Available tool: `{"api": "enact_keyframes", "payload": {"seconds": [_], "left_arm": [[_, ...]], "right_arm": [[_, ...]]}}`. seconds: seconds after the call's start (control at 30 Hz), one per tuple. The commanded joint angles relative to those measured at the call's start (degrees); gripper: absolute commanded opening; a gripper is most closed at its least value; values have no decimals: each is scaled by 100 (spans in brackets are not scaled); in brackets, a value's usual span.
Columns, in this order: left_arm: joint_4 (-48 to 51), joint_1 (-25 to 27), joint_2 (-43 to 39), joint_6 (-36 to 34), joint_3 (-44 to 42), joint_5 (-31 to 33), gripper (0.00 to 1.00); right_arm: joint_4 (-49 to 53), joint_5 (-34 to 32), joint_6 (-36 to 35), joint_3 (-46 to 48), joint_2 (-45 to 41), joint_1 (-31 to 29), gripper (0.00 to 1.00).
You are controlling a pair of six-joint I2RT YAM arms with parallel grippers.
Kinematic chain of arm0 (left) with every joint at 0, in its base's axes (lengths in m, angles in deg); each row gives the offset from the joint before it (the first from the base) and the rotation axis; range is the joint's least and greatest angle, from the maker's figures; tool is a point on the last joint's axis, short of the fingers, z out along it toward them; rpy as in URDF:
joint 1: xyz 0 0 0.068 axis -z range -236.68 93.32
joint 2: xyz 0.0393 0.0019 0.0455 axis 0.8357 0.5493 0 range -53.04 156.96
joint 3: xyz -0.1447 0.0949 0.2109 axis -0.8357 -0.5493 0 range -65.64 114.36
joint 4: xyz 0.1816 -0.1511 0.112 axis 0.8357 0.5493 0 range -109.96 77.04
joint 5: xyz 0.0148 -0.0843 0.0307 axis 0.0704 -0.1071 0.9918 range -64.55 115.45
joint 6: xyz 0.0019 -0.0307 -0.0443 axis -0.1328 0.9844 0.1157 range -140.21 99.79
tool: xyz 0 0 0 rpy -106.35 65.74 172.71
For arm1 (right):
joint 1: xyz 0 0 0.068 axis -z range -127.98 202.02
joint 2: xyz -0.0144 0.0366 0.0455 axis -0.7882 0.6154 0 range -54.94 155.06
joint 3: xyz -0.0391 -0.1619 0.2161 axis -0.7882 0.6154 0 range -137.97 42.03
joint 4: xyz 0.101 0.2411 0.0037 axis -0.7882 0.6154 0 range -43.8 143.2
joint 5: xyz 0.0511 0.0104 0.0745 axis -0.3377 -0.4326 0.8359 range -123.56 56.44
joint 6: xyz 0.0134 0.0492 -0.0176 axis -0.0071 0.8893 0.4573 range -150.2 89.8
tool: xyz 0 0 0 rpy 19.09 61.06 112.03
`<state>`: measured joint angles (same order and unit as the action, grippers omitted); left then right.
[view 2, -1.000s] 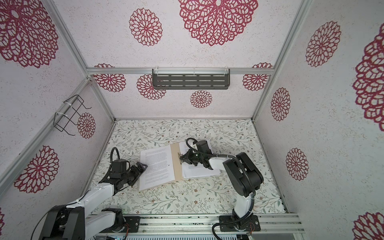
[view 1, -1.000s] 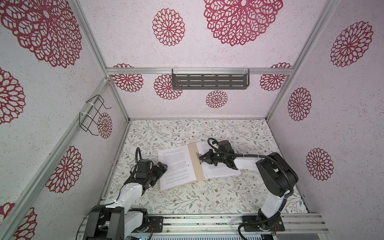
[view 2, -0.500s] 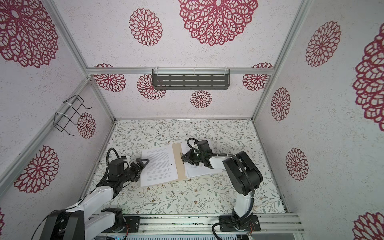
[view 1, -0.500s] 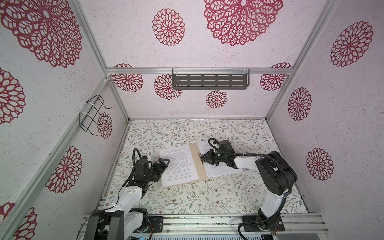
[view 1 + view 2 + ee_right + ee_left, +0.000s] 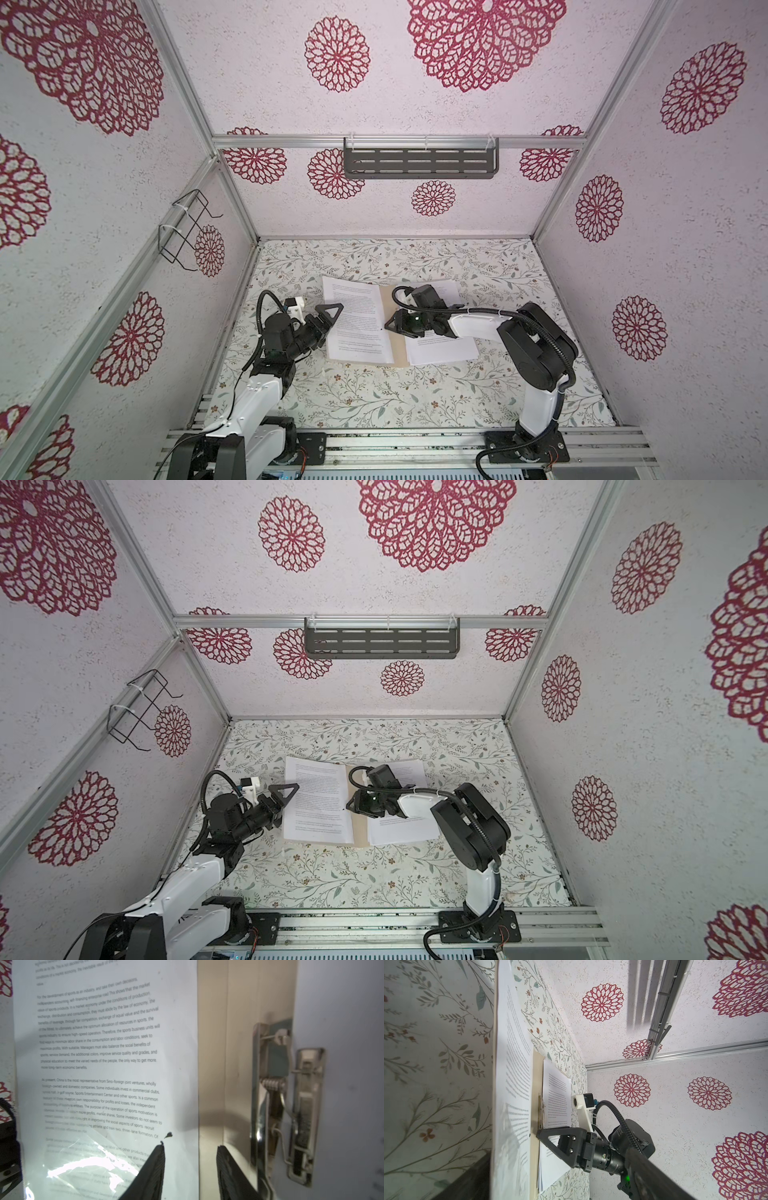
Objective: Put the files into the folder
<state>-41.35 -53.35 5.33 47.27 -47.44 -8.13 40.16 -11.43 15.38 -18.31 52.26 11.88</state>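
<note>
Bench with a floral-patterned cover (image 5: 374, 399) carries the open, flat tan cardboard folder (image 5: 399, 353) near its middle. At the folder's nine o'clock the left pincer (image 5: 332, 319) hovers spread wide and empty, just beside the outer edge of a single white printed sheet (image 5: 357, 324) lying on the left flap. Over the spine, the right pincer (image 5: 392, 326) stands with jaws parted and nothing between them. One tip is above that sheet's inner edge, the other above bare cardboard. At three o'clock a stack of white printed sheets (image 5: 440, 349) lies beside a shiny metal spring clip (image 5: 268, 1093); whether the clip grips it I cannot tell. The step looks like closing the folder, the left flap and its sheet going over onto the stack. With the left pincer, take the flap by its outer edge, lift it over toward three o'clock, and stay clear of the clip.
</note>
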Motion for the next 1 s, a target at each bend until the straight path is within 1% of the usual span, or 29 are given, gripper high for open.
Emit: {"api": "enact_keyframes", "payload": {"seconds": [0.0, 0.07, 0.13, 0.17, 0.27, 0.4, 0.5, 0.63, 0.77, 0.9, 0.97], "left_arm": [[238, -8, -196, -189, 308, -67, 97], [250, -8, -157, -209, 387, -163, 97], [405, 35, -43, -335, 552, -263, 97], [511, 51, 5, -397, 627, -284, 98], [304, 157, 131, -353, 688, -337, 97], [319, 465, 374, -429, 952, -284, 97], [329, 694, 548, -460, 1145, -175, 97], [515, 1021, 700, -589, 1511, -53, 97], [1031, 1464, 997, -978, 2126, 1, 97], [1100, 1861, 1456, -1102, 2651, 49, 97], [1141, 2045, 1727, -1158, 2914, 75, 98]], "right_arm": [[482, -801, -451, -126, -664, 127, 52], [897, -935, -761, -226, -887, 305, 60], [1284, -1152, -1075, -181, -1139, 624, 66], [1383, -1191, -1153, -92, -1266, 807, 68], [1485, -1142, -1463, 354, -1628, 1555, 78], [1703, -1260, -1715, 756, -1842, 2421, 83], [1580, -1254, -1793, 998, -1836, 2765, 84], [1149, -972, -1716, 1305, -1680, 2944, 84], [564, -537, -1469, 1591, -1481, 2934, 83], [156, -184, -1238, 1705, -1245, 2718, 82], [-143, 17, -992, 1732, -1146, 2548, 81]]}}
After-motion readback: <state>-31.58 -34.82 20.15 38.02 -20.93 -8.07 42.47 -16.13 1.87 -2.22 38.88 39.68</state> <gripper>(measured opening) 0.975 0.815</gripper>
